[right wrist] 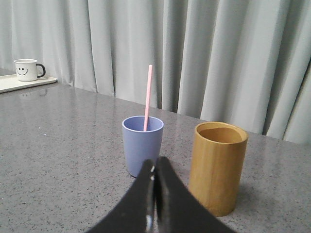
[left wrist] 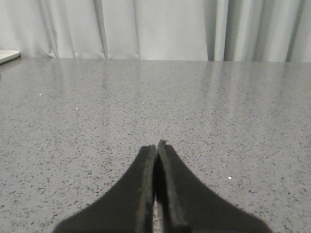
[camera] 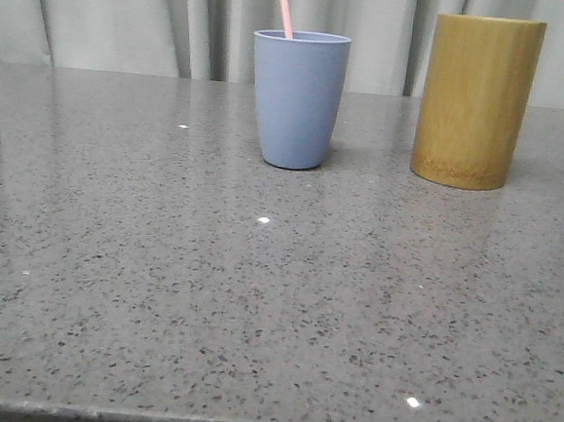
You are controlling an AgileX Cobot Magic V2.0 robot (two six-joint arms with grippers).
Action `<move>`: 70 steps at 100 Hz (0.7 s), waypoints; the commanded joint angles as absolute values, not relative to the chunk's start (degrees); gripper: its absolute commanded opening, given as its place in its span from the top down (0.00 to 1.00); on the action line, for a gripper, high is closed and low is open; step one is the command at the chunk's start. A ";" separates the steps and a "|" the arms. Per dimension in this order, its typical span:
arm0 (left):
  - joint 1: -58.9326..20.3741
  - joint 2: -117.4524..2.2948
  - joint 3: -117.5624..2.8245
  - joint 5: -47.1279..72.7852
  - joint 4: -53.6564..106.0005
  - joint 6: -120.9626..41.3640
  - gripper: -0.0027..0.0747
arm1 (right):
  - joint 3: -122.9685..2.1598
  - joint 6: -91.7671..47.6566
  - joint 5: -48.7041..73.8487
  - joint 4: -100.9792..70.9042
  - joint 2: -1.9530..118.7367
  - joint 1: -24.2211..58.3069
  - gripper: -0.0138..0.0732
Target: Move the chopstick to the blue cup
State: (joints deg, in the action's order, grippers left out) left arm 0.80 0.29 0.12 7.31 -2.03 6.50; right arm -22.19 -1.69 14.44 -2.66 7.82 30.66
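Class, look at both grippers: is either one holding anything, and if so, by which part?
Nothing is held. The left gripper and right gripper are both shut on nothing; the chopstick stands free in the blue cup.

Chopstick in the blue cup

We see the thin pale pink chopstick point(camera: 284, 7) standing nearly upright inside the matte grey-blue cup point(camera: 298, 100), leaning slightly, its upper length rising well above the rim. We find the handleless cup upright, tapering gently toward its base.
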 commanded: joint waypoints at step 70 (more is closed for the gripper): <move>0.80 2.32 0.70 2.80 -1.56 6.74 0.99 | -4.49 -2.16 -8.25 -2.34 5.90 10.38 0.91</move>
State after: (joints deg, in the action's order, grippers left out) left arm 0.80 0.29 0.12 7.31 -2.03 6.50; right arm -5.21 -1.69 -2.22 -2.66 6.74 12.79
